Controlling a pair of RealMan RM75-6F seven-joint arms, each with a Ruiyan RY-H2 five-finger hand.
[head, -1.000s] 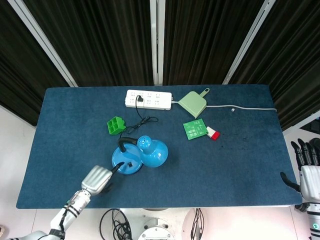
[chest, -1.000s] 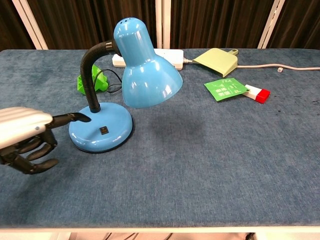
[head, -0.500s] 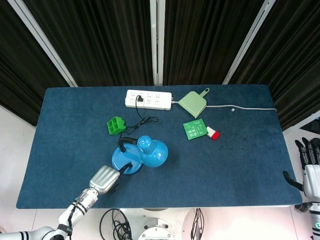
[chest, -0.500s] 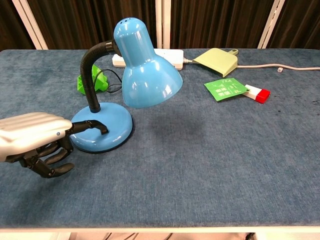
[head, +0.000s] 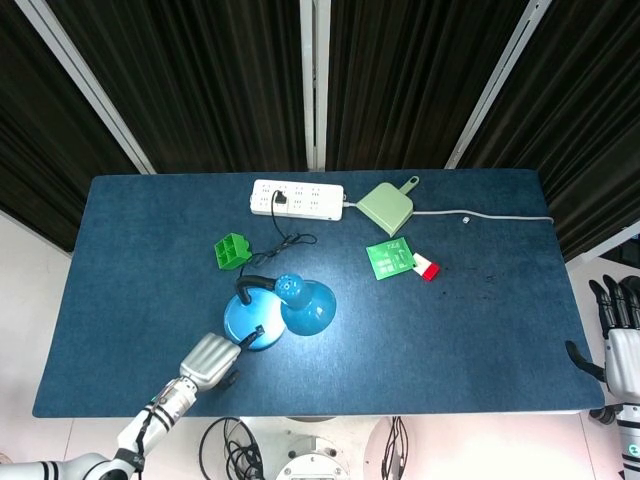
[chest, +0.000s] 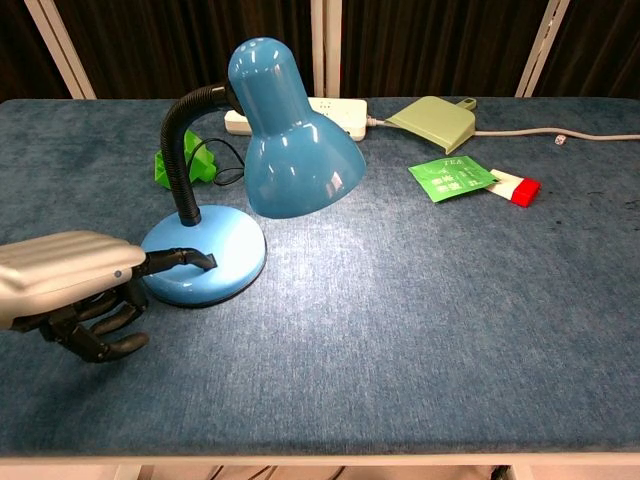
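A blue desk lamp (chest: 290, 140) with a black gooseneck stands on the blue table (chest: 450, 330), its round base (chest: 215, 255) at the front left. It is lit and throws a pale patch on the cloth under the shade. My left hand (chest: 70, 285) lies beside the base, one finger stretched out with its tip (chest: 198, 260) on the base's top, the others curled under. From the head view, the lamp (head: 305, 305) and the left hand (head: 208, 360) sit near the table's front edge. My right hand (head: 620, 335) hangs off the table's right end, fingers apart, holding nothing.
A white power strip (head: 297, 198) with the lamp's plug lies at the back, next to a pale green dustpan (head: 388, 207). A green tea packet (chest: 452, 177) and a red-and-white piece (chest: 515, 186) lie right of the lamp. A green block (chest: 175, 165) sits behind the gooseneck.
My left hand moved right until its outstretched finger came onto the lamp base. The lamp has gone from dark to lit. The right hand stayed at about the same height.
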